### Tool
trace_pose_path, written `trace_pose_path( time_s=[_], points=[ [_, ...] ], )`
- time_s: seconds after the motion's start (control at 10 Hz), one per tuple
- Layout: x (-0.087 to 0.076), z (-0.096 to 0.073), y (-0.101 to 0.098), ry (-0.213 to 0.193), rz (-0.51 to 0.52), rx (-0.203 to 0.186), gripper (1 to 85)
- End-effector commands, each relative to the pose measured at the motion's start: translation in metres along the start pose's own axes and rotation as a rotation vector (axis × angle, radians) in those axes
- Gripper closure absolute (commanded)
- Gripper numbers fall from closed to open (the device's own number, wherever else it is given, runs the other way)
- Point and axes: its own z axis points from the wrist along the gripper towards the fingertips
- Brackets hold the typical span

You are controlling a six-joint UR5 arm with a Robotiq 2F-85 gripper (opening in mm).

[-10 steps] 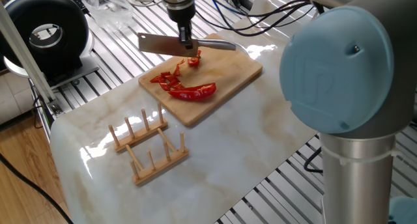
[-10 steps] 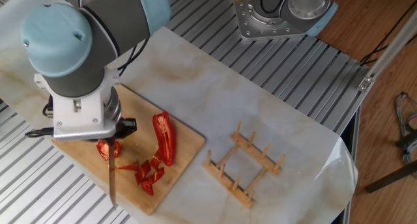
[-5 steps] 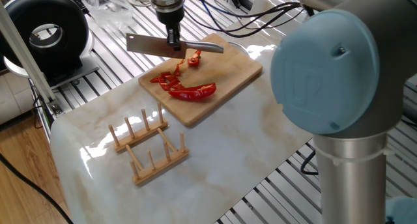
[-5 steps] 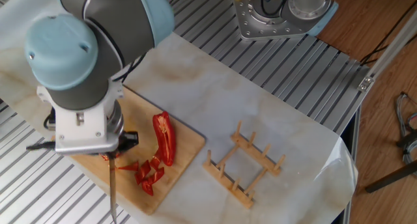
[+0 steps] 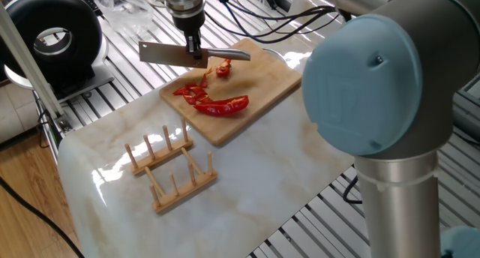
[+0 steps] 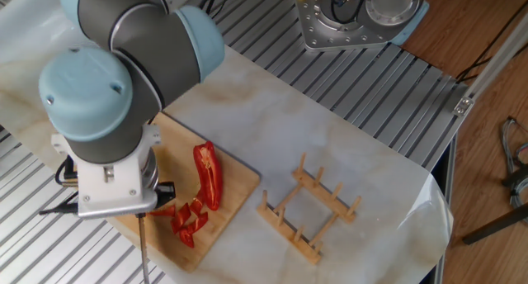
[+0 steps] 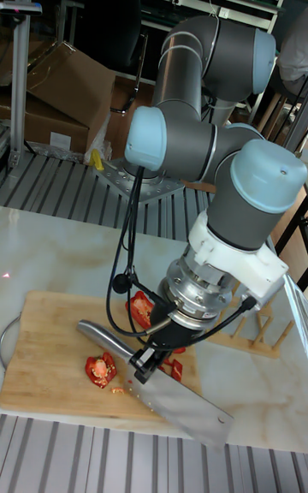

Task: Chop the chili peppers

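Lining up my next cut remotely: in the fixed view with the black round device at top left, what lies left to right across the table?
Black round device → wooden peg rack → red chili pepper pieces on the wooden cutting board → pale blue robot joint cap.

The arm bends low over the table, its wrist pointing straight down at the cutting board. The gripper (image 5: 196,54) is clamped tight on a knife (image 5: 169,55), fingers pinching it where handle meets blade, the broad blade held level and reaching out left.

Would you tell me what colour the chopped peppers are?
The chili peppers are bright red, clearest in one fixed view.
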Motion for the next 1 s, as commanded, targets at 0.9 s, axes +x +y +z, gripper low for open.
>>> trace_pose_path(
  time_s=[0.9],
  points=[
    [0.012, 0.011, -0.001, 0.023, -0.039, -0.02, 84.3]
  ],
)
